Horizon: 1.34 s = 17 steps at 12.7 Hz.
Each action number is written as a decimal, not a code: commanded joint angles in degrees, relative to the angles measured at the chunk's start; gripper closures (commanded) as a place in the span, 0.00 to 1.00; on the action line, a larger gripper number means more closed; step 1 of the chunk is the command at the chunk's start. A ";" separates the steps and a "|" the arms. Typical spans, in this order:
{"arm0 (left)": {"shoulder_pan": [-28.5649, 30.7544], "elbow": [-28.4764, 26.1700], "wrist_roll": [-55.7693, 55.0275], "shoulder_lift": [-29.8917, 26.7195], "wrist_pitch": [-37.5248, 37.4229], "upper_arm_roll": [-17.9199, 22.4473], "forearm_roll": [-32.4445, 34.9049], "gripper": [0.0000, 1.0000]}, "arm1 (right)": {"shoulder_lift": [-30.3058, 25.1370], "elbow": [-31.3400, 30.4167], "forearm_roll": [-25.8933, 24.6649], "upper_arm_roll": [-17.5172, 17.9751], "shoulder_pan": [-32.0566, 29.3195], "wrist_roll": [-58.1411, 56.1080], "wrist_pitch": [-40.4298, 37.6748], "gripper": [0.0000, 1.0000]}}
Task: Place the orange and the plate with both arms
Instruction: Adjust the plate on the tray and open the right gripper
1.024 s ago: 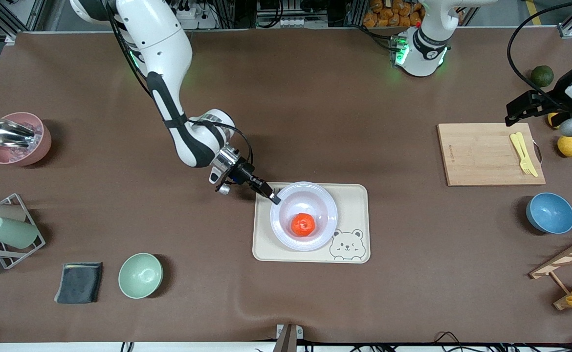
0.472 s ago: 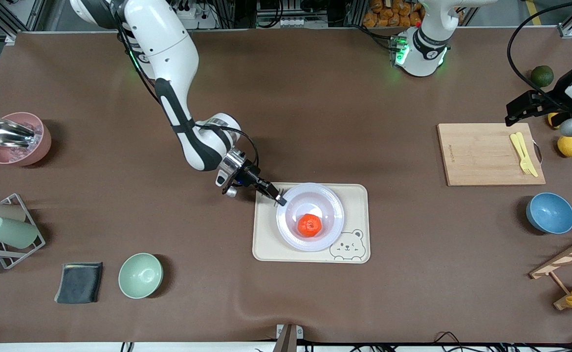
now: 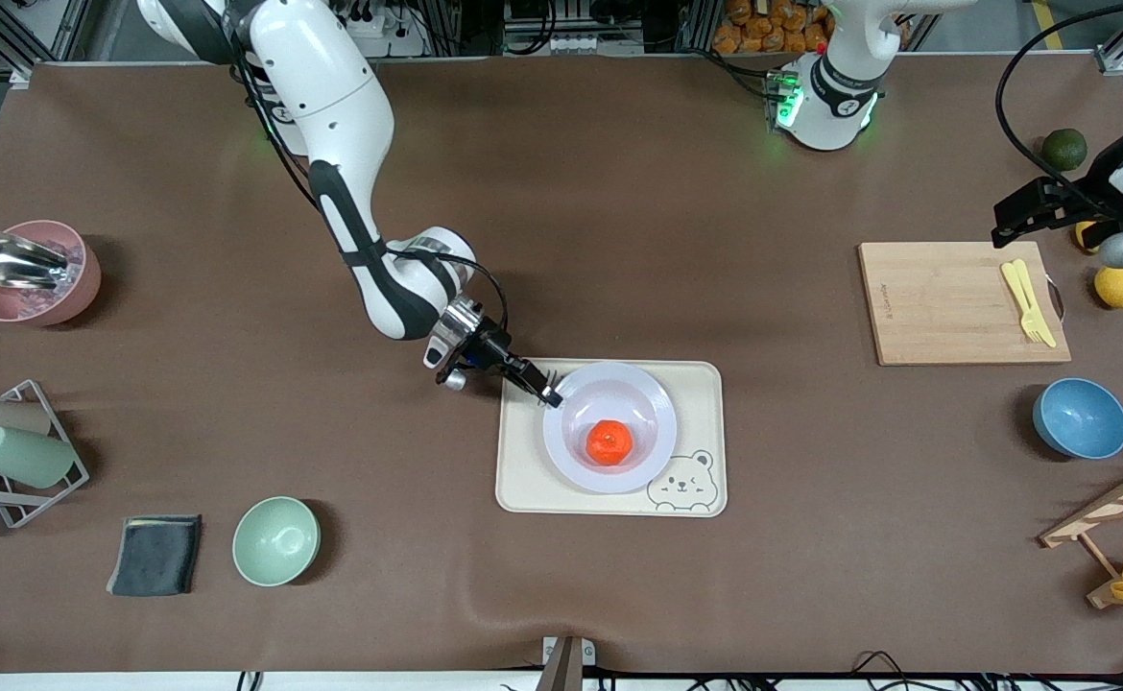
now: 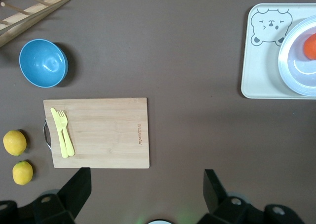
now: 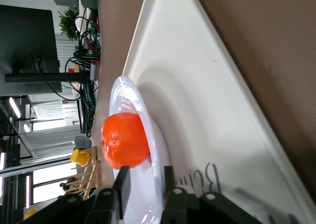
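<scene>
The orange (image 3: 609, 442) lies in the middle of the pale plate (image 3: 571, 461), which rests flat on the cream bear-print tray (image 3: 523, 480). My right gripper (image 3: 550, 393) is low at the plate's rim, on the side toward the right arm's end, opening to let go of it. In the right wrist view its fingers (image 5: 123, 182) straddle the rim of the plate (image 5: 133, 93), with the orange (image 5: 124, 140) just past them on the plate. My left gripper (image 3: 1037, 206) is open and empty, waiting high over the left arm's end by the cutting board. Its wrist view shows the plate (image 4: 296, 66) and the orange (image 4: 311, 45).
A wooden cutting board (image 3: 955, 317) holds a yellow fork (image 3: 1027, 302). Lemons (image 3: 1118, 286), a dark green fruit (image 3: 1063, 148), a blue bowl (image 3: 1080, 417) and a wooden rack (image 3: 1109, 509) are nearby. A green bowl (image 3: 275, 540), cloth (image 3: 155, 555), cup rack (image 3: 5, 451) and pink bowl (image 3: 29, 274) sit at the right arm's end.
My right gripper carried the plate with the orange a little toward the left arm's end and lowered it from a raised tilt to flat on the tray. The left arm has not moved.
</scene>
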 commanded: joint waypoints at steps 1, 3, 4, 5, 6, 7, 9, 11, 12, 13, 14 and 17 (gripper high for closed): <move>0.10 1.20 0.31 0.18 -1.09 0.08 -1.26 0.00 | 0.97 2.86 6.29 0.27 0.13 -3.75 4.77 0.62; 0.10 1.20 0.31 0.18 -1.09 0.08 -1.26 0.00 | 0.89 3.39 2.97 0.27 0.04 -0.96 6.36 0.63; 0.10 1.20 0.31 0.18 -1.09 0.08 -1.26 0.00 | 0.89 3.39 -0.10 0.27 -0.13 2.11 6.45 0.64; 0.10 1.20 0.22 0.18 -1.09 0.08 -1.26 0.00 | 0.80 3.30 -4.39 0.27 -0.48 6.14 6.45 0.64; 0.10 1.20 0.22 0.18 -1.09 0.08 -1.26 0.00 | 0.54 3.30 -8.61 0.19 -0.49 10.88 6.54 0.64; 0.10 1.20 0.22 0.18 -1.09 0.08 -1.26 0.00 | 0.36 3.21 -13.09 0.10 -0.57 15.01 6.54 0.64; 0.10 1.20 0.22 0.10 -1.09 0.08 -1.26 0.00 | -0.25 3.30 -20.66 0.01 -1.01 23.80 7.50 0.64; 0.02 1.20 0.22 0.10 -1.09 0.08 -1.26 0.00 | -0.69 3.21 -30.84 0.01 -1.80 32.24 7.95 0.63; 0.02 1.20 0.22 0.10 -1.09 0.08 -1.26 0.00 | -0.96 3.21 -35.59 0.10 -2.59 37.50 7.95 0.63; 0.02 1.20 0.22 0.10 -1.09 0.08 -1.26 0.00 | -1.31 3.21 -40.25 0.01 -2.86 42.43 7.86 0.63; 0.02 1.20 0.22 0.18 -1.09 0.08 -1.26 0.00 | -1.66 3.21 -45.60 0.01 -3.21 47.44 7.69 0.63; 0.02 1.11 0.22 0.18 -1.09 0.08 -1.26 0.00 | -3.24 3.12 -58.98 -0.08 -5.93 59.85 4.45 0.63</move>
